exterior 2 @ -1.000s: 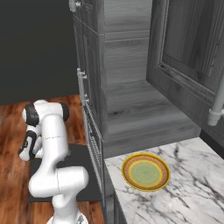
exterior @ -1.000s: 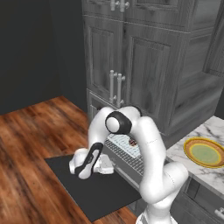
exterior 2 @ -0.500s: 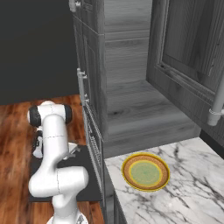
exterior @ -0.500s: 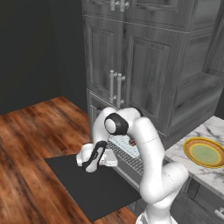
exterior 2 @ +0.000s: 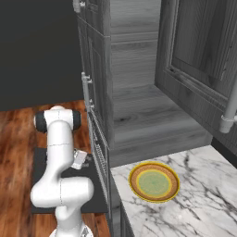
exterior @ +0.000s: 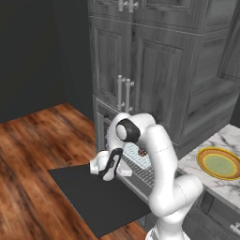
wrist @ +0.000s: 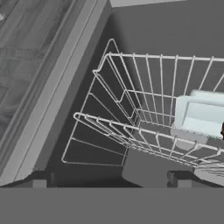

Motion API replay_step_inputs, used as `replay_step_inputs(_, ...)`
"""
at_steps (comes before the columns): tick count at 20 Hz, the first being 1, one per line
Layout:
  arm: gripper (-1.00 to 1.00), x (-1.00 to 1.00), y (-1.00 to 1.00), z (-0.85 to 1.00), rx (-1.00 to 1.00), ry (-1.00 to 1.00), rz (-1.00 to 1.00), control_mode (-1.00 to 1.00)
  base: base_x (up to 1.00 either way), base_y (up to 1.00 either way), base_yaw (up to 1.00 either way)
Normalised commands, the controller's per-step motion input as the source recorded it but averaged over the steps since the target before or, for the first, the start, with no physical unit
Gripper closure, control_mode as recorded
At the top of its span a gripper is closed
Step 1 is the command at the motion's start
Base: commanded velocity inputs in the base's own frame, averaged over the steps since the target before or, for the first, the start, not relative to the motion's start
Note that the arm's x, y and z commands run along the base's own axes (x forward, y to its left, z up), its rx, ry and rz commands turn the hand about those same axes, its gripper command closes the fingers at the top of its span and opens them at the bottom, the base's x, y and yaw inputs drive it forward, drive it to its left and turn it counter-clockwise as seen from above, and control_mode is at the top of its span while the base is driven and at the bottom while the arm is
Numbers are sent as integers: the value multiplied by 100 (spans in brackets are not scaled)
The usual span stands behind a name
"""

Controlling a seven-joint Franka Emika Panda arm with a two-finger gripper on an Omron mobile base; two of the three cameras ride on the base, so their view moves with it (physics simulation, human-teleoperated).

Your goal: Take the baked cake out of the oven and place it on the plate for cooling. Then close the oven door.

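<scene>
tool [exterior: 108, 169] gaping wide, hanging over door [exterior: 93, 201] | cake [exterior: 143, 152] sitting on rack [wrist: 144, 113] | plate [exterior 2: 153, 181] lying on surface [exterior 2: 194, 208]

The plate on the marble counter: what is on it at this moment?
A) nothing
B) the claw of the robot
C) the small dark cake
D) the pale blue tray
A: the plate shows a bare pale green centre inside its yellow-orange rim, while the baked cake sits in the oven.
</scene>
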Motion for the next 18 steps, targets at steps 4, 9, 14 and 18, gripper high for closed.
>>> replay_step_inputs(4,-100,50,-6,2,12,0,0,-100,0,0,0)
replay_step_inputs(9,-100,10,-7,-44,2,-7,0,-100,0,0,0)
replay_step_inputs(14,-100,15,0,-94,0,-14,0,-100,0,0,0)
replay_step_inputs(18,-100,33,0,-40,0,-16,0,-100,0,0,0)
